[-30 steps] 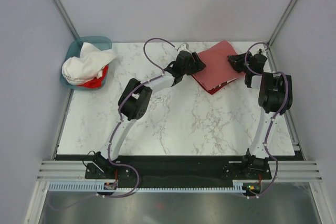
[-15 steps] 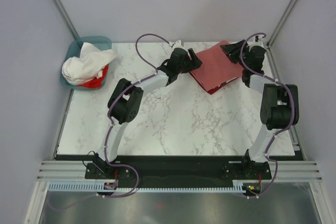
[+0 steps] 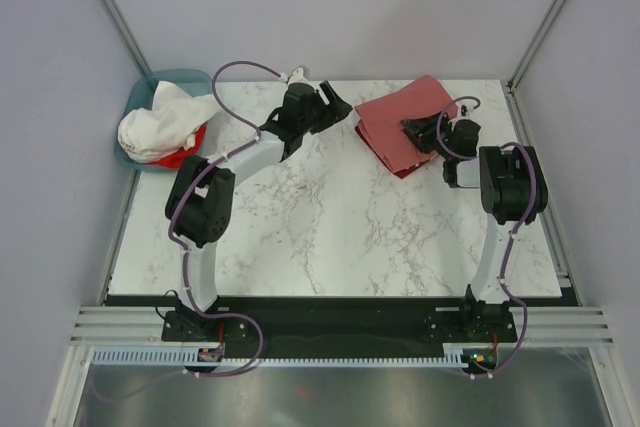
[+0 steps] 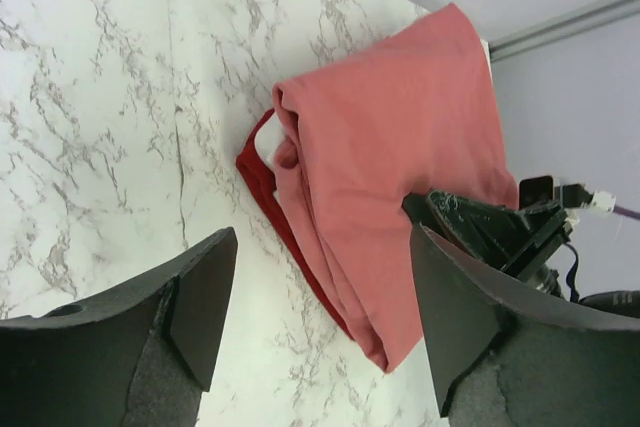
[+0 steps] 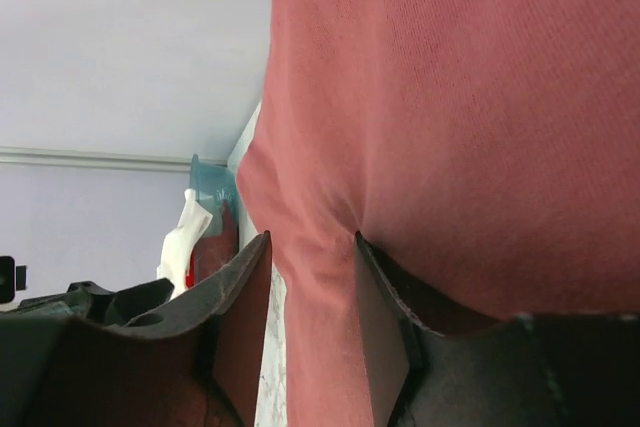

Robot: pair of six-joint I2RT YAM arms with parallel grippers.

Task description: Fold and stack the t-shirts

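A folded salmon-red t-shirt [image 3: 400, 112] lies on a dark red t-shirt [image 3: 404, 169] at the back right of the table. Both show in the left wrist view, salmon [image 4: 400, 137] over dark red [image 4: 262, 175]. My right gripper [image 3: 412, 133] sits on the stack's near right side, opening around a fold of the salmon-red t-shirt [image 5: 450, 97] that fills the gap between its fingers [image 5: 312, 247]. My left gripper [image 3: 338, 107] is open and empty, left of the stack and above bare table [image 4: 322, 247]. White t-shirts [image 3: 165, 119] and a bright red one [image 3: 185, 156] are heaped in the basket.
The teal plastic basket [image 3: 190, 77] stands at the back left corner. The marble tabletop [image 3: 330, 227] spreads between basket and stack. Grey walls and metal posts close in the back and sides.
My left gripper has drawn back leftward off the stack. My right gripper has moved from the stack's far right corner down and left onto its near side.
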